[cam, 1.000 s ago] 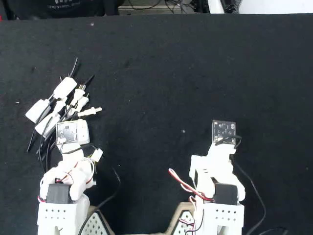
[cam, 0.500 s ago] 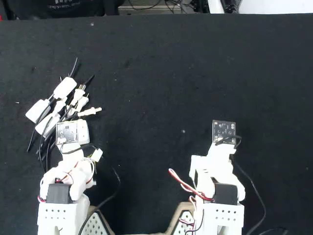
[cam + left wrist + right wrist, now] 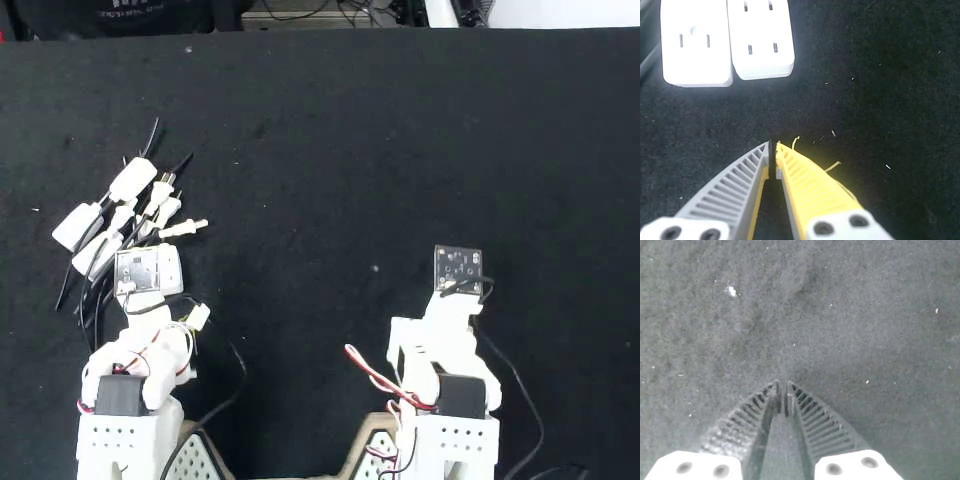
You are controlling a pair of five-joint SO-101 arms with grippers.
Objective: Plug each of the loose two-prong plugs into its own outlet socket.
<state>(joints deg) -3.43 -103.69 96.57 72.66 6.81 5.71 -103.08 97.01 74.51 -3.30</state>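
left end effector [image 3: 774, 152] closed on nothing, its tips low over the black worktop [image 3: 350, 150], with two white outlet sockets [image 3: 760, 40] lying side by side just ahead of them, slotted faces upward; right end effector [image 3: 782, 390] likewise closed and empty above the worktop. the loose two-prong plugs [image 3: 178, 229] lie in a tangled cluster with the sockets just beyond the left arm, long axes slanted and prongs pointing toward the worktop's middle. they lie well apart from the right arm, so the left arm is judged the nearer for a first pick.
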